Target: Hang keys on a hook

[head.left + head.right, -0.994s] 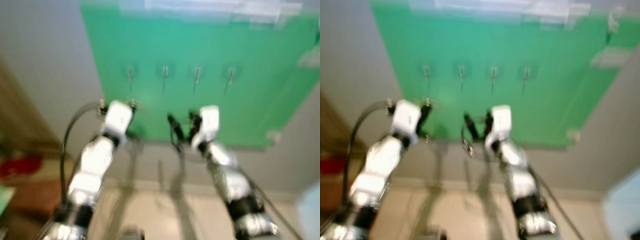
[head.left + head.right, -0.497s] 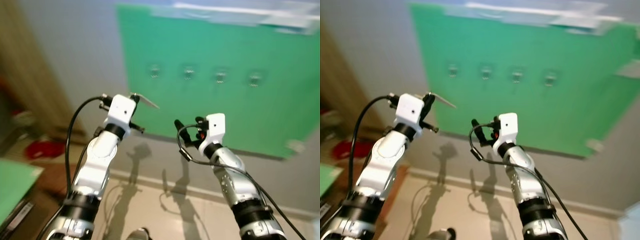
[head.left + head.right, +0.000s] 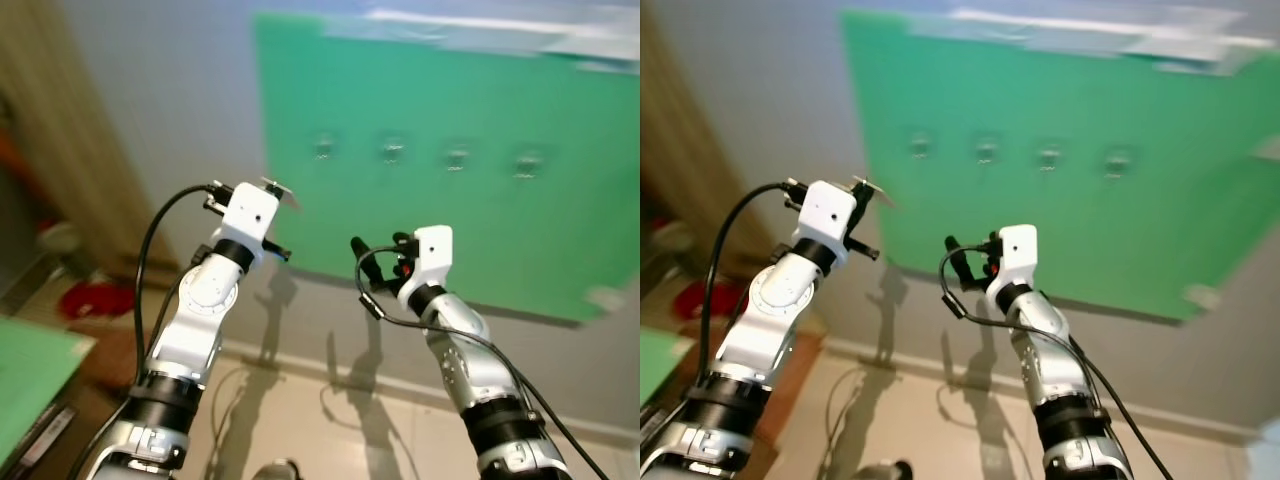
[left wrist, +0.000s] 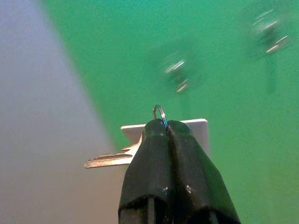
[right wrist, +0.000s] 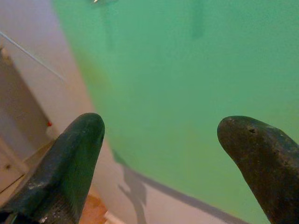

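A green board (image 3: 450, 110) hangs on the wall with a row of several small metal hooks (image 3: 392, 150) across it. My left gripper (image 4: 164, 125) is shut on a key ring with a silver key (image 4: 106, 160) and a white tag (image 4: 198, 133). It is raised in front of the board's lower left corner, below and left of the leftmost hook (image 3: 323, 147). The tag (image 3: 280, 190) sticks out past the wrist. My right gripper (image 5: 161, 133) is open and holds nothing. It is raised lower down, in front of the board's bottom edge (image 3: 375, 260).
A grey wall (image 3: 160, 90) surrounds the board. On the left stand a wooden panel (image 3: 50, 130), a red object (image 3: 95, 298) low down and a green surface (image 3: 30, 375). Pale floor (image 3: 330, 430) lies below, with the arms' shadows on the wall.
The view has swung left and steadied, so the board sits further right. My left gripper with the keys has risen slightly but is now further left of the leftmost hook. The right arm has hardly moved.
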